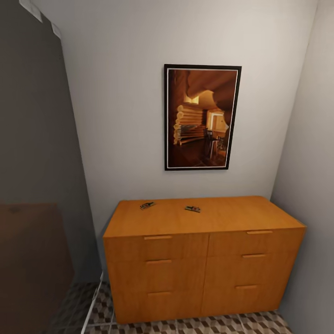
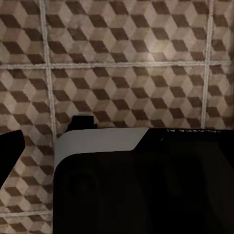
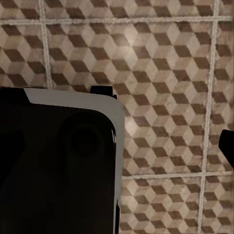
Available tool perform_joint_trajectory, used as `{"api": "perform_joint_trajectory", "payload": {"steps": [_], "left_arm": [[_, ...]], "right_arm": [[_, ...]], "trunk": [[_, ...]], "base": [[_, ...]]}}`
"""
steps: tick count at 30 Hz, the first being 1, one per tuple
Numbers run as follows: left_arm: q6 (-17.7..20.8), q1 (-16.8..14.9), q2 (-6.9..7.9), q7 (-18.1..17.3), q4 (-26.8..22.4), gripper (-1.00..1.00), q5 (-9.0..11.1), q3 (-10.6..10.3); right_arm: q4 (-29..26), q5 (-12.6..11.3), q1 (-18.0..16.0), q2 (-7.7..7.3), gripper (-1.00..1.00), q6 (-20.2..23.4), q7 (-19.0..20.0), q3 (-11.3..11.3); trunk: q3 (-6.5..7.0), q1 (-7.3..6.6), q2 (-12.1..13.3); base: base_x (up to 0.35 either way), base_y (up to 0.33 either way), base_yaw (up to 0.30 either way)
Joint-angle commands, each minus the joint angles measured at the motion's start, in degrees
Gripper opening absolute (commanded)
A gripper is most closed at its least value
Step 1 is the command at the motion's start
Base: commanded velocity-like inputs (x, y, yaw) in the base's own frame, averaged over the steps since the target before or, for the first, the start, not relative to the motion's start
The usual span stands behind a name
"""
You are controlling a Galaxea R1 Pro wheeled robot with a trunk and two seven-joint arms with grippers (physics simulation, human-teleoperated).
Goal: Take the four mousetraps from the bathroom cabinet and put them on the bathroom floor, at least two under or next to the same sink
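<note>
The orange-brown cabinet (image 1: 199,260) stands against the far wall, all six drawers closed. Two mousetraps lie on its top near the back: one (image 1: 147,205) towards the left, one (image 1: 192,208) near the middle. The other mousetraps are out of view. A strip of cube-patterned bathroom floor (image 1: 232,324) shows at the cabinet's foot. Both wrist views look down on the same tiles (image 2: 122,63) (image 3: 161,63) past my black and white base (image 2: 146,185) (image 3: 58,165). A dark fingertip (image 2: 10,156) of my left gripper sits at that picture's edge, and one (image 3: 228,148) of my right gripper likewise, with nothing between the fingers. The sink is out of view.
A framed picture (image 1: 202,117) hangs on the white wall above the cabinet. A dark grey panel (image 1: 32,185) closes off the left side, with a white strip (image 1: 93,306) at its foot. The right wall (image 1: 311,162) runs close beside the cabinet.
</note>
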Motion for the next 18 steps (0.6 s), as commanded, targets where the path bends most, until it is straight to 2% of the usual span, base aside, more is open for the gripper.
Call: {"api": "perform_joint_trajectory", "payload": {"steps": [1,10,18], "left_arm": [[0.2,0.0,0.00,-0.1,0.0,1.00,0.6,-0.4],[0.2,0.0,0.00,-0.1,0.0,1.00,0.6,-0.4],[0.2,0.0,0.01,-0.1,0.0,1.00,0.6,-0.4]], "right_arm": [[0.2,0.4,-0.1,-0.04,1.00,-0.3,0.1,-0.5],[0.2,0.4,-0.1,-0.06,1.00,-0.3,0.1,-0.5],[0.2,0.4,-0.1,-0.05,1.00,-0.3,0.1,-0.5]], "trunk": [[-0.07,0.03,0.0],[-0.07,0.03,0.0],[-0.07,0.03,0.0]], "base": [[0.285,-0.116,0.000],[0.257,-0.115,0.000],[0.196,-0.042,0.000]]}}
